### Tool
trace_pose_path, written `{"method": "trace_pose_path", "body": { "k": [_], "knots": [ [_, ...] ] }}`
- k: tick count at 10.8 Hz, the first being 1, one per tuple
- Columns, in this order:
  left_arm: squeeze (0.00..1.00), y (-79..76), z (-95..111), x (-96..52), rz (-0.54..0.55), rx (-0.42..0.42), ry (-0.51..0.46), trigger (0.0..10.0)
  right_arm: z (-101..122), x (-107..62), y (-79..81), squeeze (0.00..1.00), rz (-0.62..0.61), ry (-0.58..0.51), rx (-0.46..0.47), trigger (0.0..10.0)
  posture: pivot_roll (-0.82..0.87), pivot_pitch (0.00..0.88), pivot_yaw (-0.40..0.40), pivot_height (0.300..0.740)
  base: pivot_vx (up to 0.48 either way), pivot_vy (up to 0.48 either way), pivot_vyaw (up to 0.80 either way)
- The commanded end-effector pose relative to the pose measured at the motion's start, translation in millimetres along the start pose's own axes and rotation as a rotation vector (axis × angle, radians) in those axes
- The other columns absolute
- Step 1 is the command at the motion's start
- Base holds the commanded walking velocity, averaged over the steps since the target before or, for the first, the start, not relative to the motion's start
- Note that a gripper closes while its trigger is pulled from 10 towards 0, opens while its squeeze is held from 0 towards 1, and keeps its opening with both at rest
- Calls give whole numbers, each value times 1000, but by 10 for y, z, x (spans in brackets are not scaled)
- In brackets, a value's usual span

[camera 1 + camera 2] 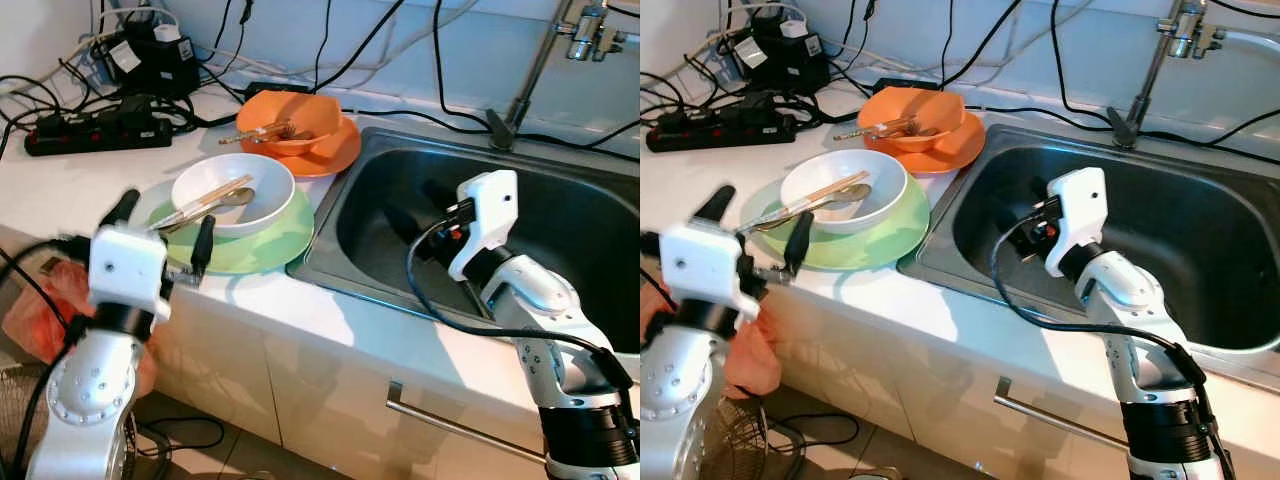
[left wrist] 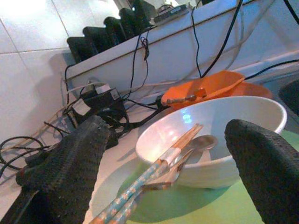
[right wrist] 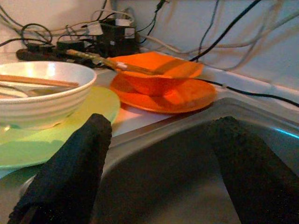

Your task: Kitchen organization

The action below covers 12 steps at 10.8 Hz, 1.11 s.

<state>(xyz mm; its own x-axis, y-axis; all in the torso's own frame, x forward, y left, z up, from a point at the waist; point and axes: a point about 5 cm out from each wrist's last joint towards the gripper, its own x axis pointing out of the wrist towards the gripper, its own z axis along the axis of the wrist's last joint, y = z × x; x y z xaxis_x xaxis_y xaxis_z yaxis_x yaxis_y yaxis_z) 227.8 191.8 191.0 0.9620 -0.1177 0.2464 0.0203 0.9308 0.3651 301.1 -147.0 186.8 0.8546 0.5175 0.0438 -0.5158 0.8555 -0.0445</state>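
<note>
hovering l gripper (image 1: 162, 235) wide open, empty

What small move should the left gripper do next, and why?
Probably ease the left gripper forward and close on the handles of the chopsticks and spoon. Its fingers are open beside the green plate, and those handles stick out over the white bowl's rim toward it.

Place: a home kitchen
Sink: steel basin (image 1: 560, 215) set into the white bench (image 1: 90, 175), tap (image 1: 590, 30) above
Dishes: white bowl (image 1: 262, 195) on green plate (image 1: 270, 245), orange bowl (image 1: 300, 115) on orange plate (image 1: 335, 155)
Below: cupboard fronts with a metal handle (image 1: 450, 425)
Wall: white tiles (image 2: 28, 56)
</note>
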Motion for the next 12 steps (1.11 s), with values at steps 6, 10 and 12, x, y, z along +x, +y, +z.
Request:
{"method": "trace_pose_path", "body": {
  "k": [6,10,12],
  "knots": [
    [0,-167,-188,-21,-132,59,21,10000,31,21,121,0,59,-10,-2,10000,272,22,2,740,0,0,0],
    [0,-132,-229,-66,-134,108,18,10000,30,-4,204,0,167,2,50,10000,281,22,1,740,0,0,0],
    [0,-89,-186,-41,-120,129,-8,10000,2,-56,257,0,237,25,72,10000,285,23,2,740,0,0,0]
  ]
}}
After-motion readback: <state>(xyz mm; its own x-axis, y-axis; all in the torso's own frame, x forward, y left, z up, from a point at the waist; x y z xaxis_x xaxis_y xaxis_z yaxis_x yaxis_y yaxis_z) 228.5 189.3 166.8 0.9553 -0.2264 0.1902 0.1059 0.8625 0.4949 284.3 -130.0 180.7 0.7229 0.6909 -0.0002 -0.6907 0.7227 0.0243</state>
